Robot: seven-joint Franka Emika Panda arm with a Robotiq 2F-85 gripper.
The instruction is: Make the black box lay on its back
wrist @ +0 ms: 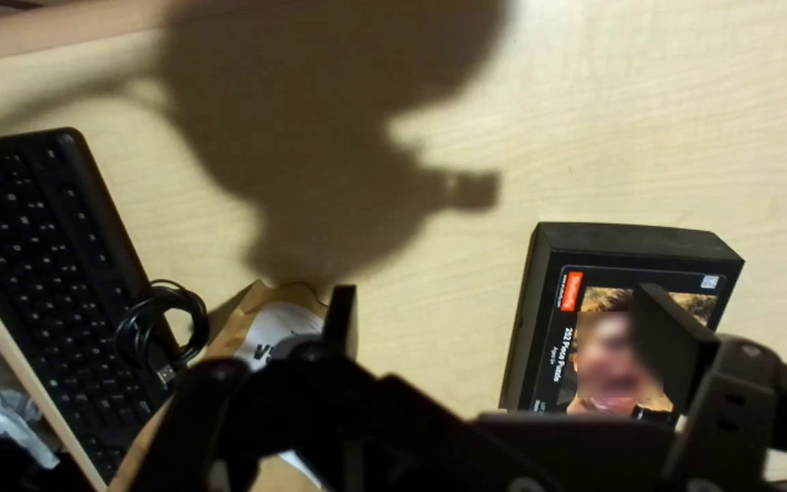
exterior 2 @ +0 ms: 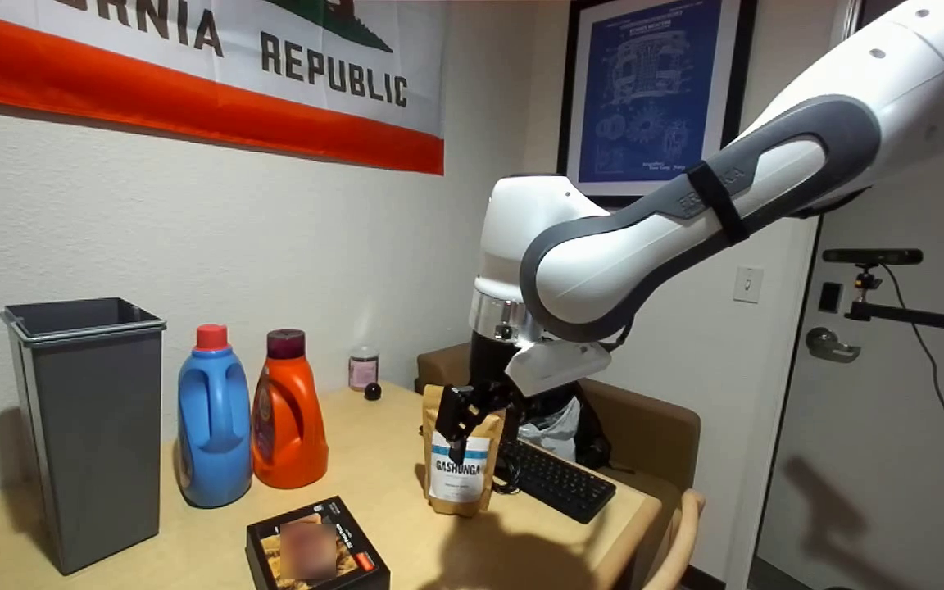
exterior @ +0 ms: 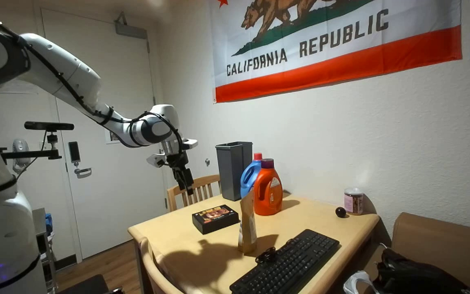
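The black box [exterior: 217,222] lies flat on the table, its broad printed face up, in both exterior views [exterior 2: 318,551]. It is a puzzle box with a photo and a small orange label on that face. My gripper [exterior: 187,188] is in the air above the table, apart from the box. In the wrist view the gripper [wrist: 494,294] is open, with its fingers wide apart and nothing between them. One finger overlaps the face of the box [wrist: 544,342] there; the gripper body hides the box's lower end.
A brown paper pouch [exterior 2: 457,483] stands upright near the box. A keyboard [exterior: 288,265] with coiled cable lies at the table's [exterior: 157,228] edge. An orange bottle [exterior: 268,192], a blue bottle [exterior 2: 215,426] and a tall grey bin [exterior 2: 95,434] stand by the wall. A jar [exterior: 353,202] and dark ball [exterior: 340,212] are farther off.
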